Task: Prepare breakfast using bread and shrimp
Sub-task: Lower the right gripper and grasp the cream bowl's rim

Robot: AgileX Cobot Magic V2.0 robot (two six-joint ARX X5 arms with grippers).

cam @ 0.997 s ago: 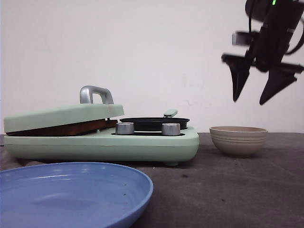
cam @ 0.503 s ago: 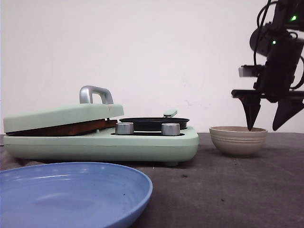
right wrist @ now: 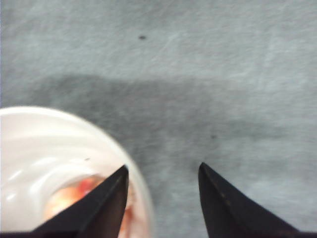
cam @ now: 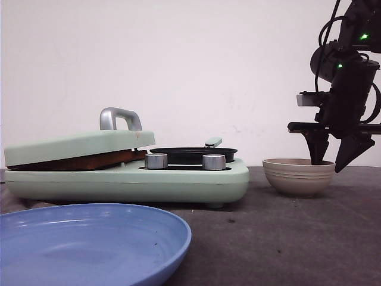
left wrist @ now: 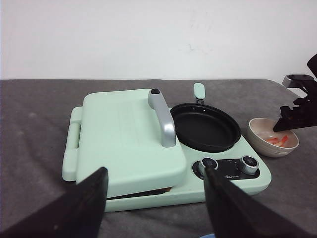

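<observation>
Two claws are mine, and only the right claw (cam: 331, 159) is at work: its fingers are spread, one tip dipped inside the bowl (cam: 298, 177) and the other hanging outside past the far rim, so I straddle the wall instead of the food. The shrimp (left wrist: 277, 141) lies in the bottom of that bowl, orange-pink against the pale inside; my right wrist view shows it blurred, just beside the inner fingertip (right wrist: 106, 208). If I close from here, I judge I would pinch the bowl's rim rather than the shrimp, and a lift would tip or drag the bowl across the grey mat. Going lower first risks the outer finger striking the table. I should shift toward the bowl's middle before closing. My left claw (left wrist: 156, 196) hangs wide apart and holding nothing, above the near edge of the green cooker (cam: 128, 179). Its lid (left wrist: 124, 136) is down over the grill side; a brown edge shows in the gap beneath it, but I cannot tell whether that is bread. The black pan (left wrist: 205, 126) beside the lid is bare, and a blue plate (cam: 89, 241) waits in front.
</observation>
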